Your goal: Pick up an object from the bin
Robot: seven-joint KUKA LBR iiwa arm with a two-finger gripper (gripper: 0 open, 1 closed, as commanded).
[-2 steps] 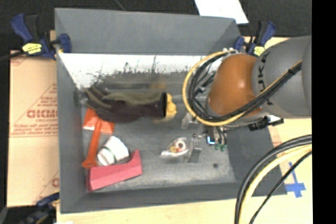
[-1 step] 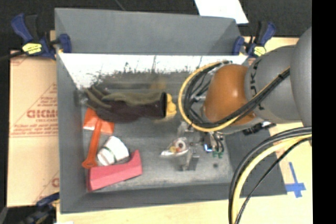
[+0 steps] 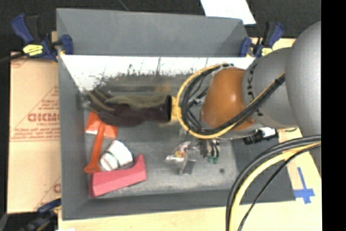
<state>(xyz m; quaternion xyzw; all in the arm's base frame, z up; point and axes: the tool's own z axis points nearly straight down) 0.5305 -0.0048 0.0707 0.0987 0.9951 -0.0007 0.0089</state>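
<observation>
Bin holds pink block, white cup, orange scoop, small clear and metallic thing; whether the pincer is clenched, I cannot tell.

Cardboard sheet, left of the bin: red printed lettering in a large row with a smaller line beneath, not reliably legible. Arm, grey casing: dark letters partly covered by cables, unreadable.

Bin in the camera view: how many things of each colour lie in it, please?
Clear and metallic: 1, small thing below the arm
Orange: 1, long-handled tool
White: 1, small round thing
Pink: 1, block
Total: 4
</observation>
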